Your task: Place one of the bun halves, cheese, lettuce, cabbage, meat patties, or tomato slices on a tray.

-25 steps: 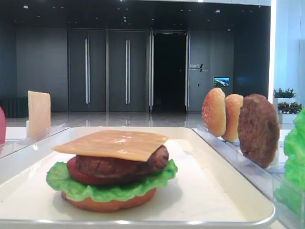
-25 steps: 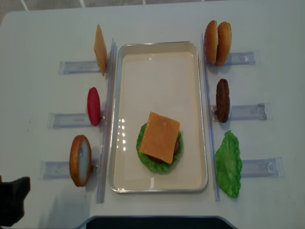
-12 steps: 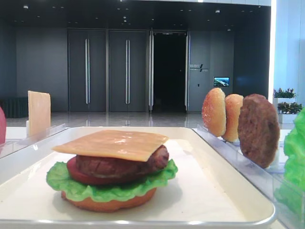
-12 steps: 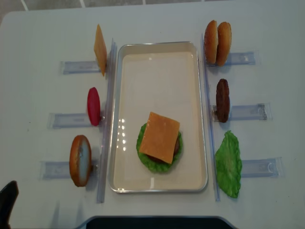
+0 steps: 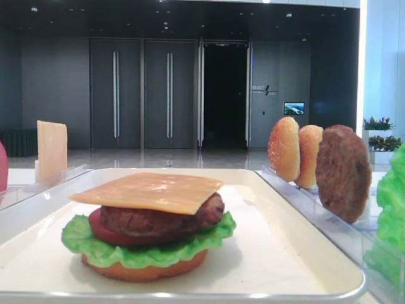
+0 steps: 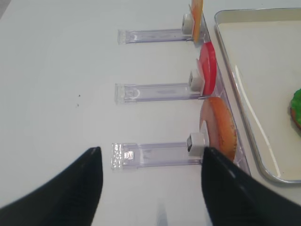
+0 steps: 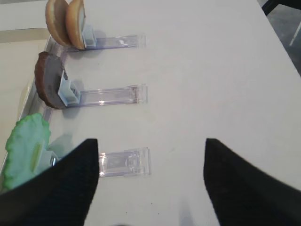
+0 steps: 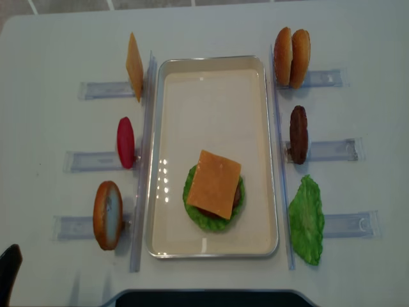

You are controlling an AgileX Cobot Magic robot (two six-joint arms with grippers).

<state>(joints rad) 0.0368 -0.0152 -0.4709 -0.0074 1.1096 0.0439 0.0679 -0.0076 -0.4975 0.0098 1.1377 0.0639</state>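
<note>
The off-white tray (image 8: 211,109) holds a stacked burger: a cheese slice (image 8: 214,183) on a meat patty (image 5: 158,218), tomato, lettuce (image 8: 192,201) and a bun half (image 5: 145,269). My left gripper (image 6: 151,149) is open and empty. It hovers over the near end of the clear rack that holds a bun half (image 6: 218,127), left of the tray. Only a dark sliver of the left gripper (image 8: 7,272) shows in the overhead view. My right gripper (image 7: 150,141) is also open and empty, over the table to the right of a standing lettuce leaf (image 7: 26,150).
Left racks carry an upright cheese slice (image 8: 134,66), a tomato slice (image 8: 126,142) and a bun half (image 8: 107,215). Right racks carry two bun halves (image 8: 291,56), a patty (image 8: 298,134) and the lettuce leaf (image 8: 307,219). The table's front edge lies close below.
My left gripper has drawn back toward the bottom-left corner of the overhead view, leaving only a sliver visible. Nothing on the tray or racks has moved.
</note>
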